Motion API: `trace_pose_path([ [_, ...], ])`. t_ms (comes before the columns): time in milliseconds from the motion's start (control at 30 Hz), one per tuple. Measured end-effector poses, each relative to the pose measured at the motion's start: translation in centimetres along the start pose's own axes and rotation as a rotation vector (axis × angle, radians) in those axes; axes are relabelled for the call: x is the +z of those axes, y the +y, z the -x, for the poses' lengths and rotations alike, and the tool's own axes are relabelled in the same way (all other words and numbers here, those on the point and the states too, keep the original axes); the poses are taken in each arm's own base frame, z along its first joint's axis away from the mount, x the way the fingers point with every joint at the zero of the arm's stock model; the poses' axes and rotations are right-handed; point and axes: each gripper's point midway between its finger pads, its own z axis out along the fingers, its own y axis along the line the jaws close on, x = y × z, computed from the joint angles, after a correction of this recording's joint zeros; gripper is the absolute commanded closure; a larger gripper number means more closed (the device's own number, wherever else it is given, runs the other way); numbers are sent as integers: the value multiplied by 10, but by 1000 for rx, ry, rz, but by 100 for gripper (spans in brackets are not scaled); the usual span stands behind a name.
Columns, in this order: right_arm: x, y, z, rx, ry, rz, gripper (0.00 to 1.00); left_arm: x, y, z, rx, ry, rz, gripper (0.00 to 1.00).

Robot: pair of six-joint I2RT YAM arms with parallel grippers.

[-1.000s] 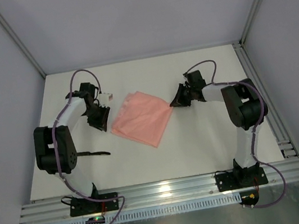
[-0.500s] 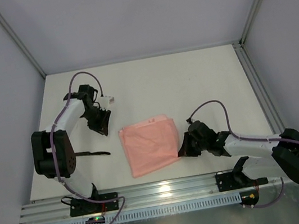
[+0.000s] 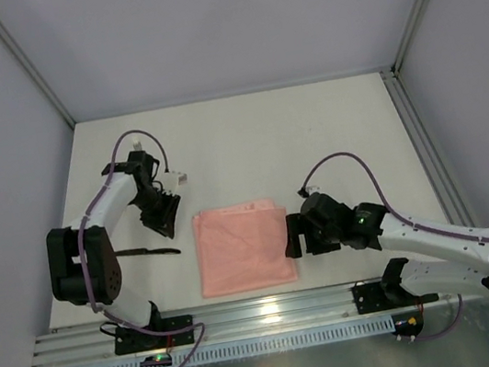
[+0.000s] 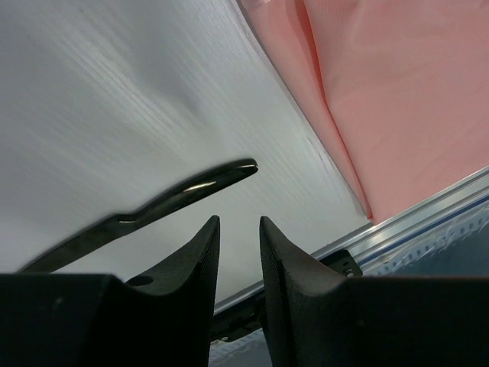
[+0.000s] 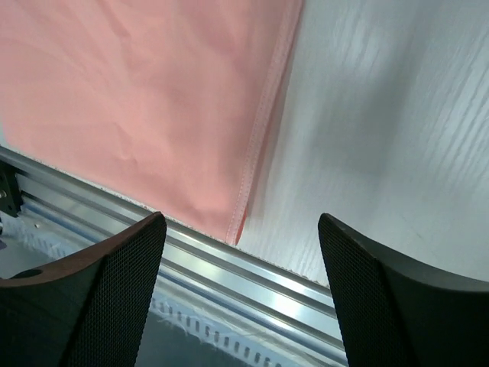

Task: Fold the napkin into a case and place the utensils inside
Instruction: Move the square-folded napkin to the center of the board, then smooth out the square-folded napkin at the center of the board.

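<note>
**A:** What is the left pincer [image 4: 238, 223] closest to?

**B:** One black utensil [image 4: 191, 189]. It lies on the worktop [image 3: 311, 136] just in front of the pincer's tips, long axis left to right. The pincer is narrowly parted and empty. I see the pale end of a second utensil just behind the left arm's wrist.

**A:** And the napkin [image 3: 243, 247]?

**B:** One, lying flat between the arms. Its right edge sits under the right pincer [image 5: 241, 222], which gapes wide and holds nothing.
</note>
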Motion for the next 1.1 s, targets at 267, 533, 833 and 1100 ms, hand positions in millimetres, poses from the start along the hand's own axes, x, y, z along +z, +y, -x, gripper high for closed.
trace_pose_path([
  [267, -49, 14, 91, -170, -178, -38, 37, -11, -5, -11, 6, -27, 27, 70],
  [533, -20, -17, 161, -164, -203, -69, 49, 5, -1, 2, -11, -16, 14, 70],
  [833, 58, -18, 160, -220, -18, -21, 52, 28, -23, 32, 112, -37, -4, 66],
  [1100, 78, -36, 120, -199, 80, -3, 56, 19, -54, 79, 363, -209, 59, 58],
])
